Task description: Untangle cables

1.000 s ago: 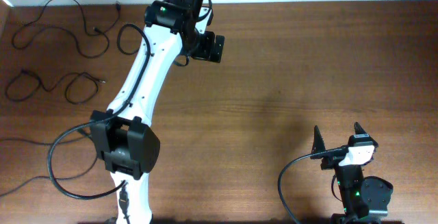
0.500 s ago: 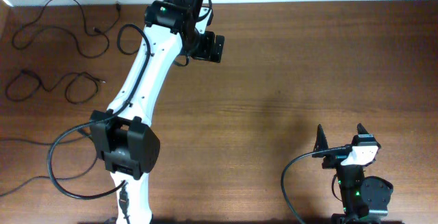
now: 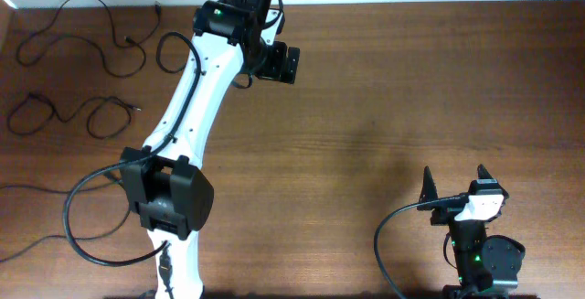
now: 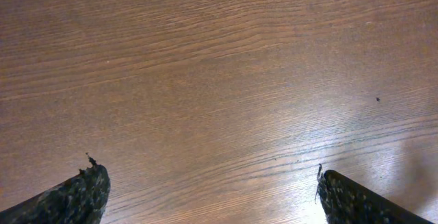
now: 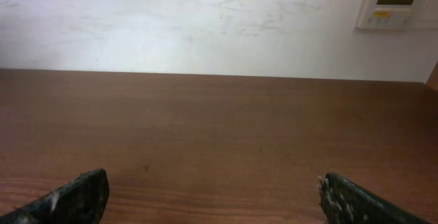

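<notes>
**Bench inventory: both grippers empty, cables lying at the left**

1. Cables [image 3: 111, 25]. You have thin black cords lying loose on the table [image 3: 393, 89] along its left side. Three groups show in the overhead view. One is a wide wandering loop nearest the back edge. Another is a lower cord [image 3: 91, 105] just in front of it, bent into two small loops. The third is a cord at the near left. The groups lie apart from each other, and neither gripper touches them. Plug ends are too small to make out.

2. Left gripper [image 4: 205, 183]. The arm reaches far across the table toward the back edge, to the right of the cables and close beside them. The jaws stand wide apart with only bare wood grain between the fingertips [image 4: 85, 190].

3. Right gripper [image 3: 454, 185]. It is drawn in close to its base at the near right, well apart from the cables. The jaws are spread wide and hold nothing. Its wrist camera looks across the tabletop to a pale wall [image 5: 171, 18] with a small control panel [image 5: 399, 1].

4. Arm wiring [image 3: 73, 230]. Thicker black leads curve beside the left base.
</notes>
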Motion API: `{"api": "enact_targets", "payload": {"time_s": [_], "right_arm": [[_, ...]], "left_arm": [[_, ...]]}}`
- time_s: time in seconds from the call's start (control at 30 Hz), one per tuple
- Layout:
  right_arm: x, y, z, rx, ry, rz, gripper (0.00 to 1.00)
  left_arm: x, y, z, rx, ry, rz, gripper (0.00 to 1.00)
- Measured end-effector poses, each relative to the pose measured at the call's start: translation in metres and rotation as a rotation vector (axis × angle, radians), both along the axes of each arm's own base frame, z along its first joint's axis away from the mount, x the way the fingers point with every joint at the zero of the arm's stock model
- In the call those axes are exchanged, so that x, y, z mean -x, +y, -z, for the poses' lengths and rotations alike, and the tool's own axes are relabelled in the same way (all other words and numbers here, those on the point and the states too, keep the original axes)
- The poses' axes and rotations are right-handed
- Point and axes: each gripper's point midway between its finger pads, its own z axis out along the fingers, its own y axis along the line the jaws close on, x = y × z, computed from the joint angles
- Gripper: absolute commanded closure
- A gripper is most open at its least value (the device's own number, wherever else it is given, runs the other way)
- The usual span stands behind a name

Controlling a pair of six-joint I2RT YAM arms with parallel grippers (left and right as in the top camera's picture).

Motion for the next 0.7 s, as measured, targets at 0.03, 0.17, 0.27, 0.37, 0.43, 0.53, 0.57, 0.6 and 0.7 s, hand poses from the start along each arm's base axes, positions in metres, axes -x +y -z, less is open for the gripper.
{"api": "enact_targets", "payload": {"time_s": [0.03, 0.17, 0.27, 0.37, 0.43, 0.53, 0.57, 0.6, 0.7], "right_arm": [[0.0, 0.0, 0.0, 0.0, 0.0, 0.0, 0.02], [0.0, 0.0, 0.0, 0.0, 0.0, 0.0, 0.02], [0.0, 0.0, 0.0, 0.0, 0.0, 0.0, 0.02], [0.0, 0.0, -0.0001, 0.0, 0.0, 0.0, 0.02], [0.0, 0.0, -0.0001, 0.001, 0.0, 0.0, 0.02], [0.0, 0.0, -0.0001, 0.003, 0.0, 0.0, 0.02], [0.0, 0.0, -0.0001, 0.004, 0.0, 0.0, 0.02], [0.0, 0.0, -0.0001, 0.005, 0.0, 0.0, 0.02], [0.0, 0.0, -0.0001, 0.007, -0.001, -0.001, 0.01]], "left_arm": [[-0.0001, 0.0, -0.0001, 0.0, 0.0, 0.0, 0.01], [0.0001, -0.0002, 0.0, 0.0, 0.0, 0.001, 0.01], [0.0, 0.0, 0.0, 0.0, 0.0, 0.0, 0.01], [0.0, 0.0, 0.0, 0.0, 0.0, 0.0, 0.01], [0.0, 0.0, 0.0, 0.0, 0.0, 0.0, 0.01], [0.0001, -0.0002, 0.0, 0.0, 0.0, 0.0, 0.01], [0.0, 0.0, 0.0, 0.0, 0.0, 0.0, 0.01], [0.0001, -0.0002, 0.0, 0.0, 0.0, 0.001, 0.01], [0.0, -0.0002, -0.0001, 0.0, 0.0, 0.0, 0.01]]}}
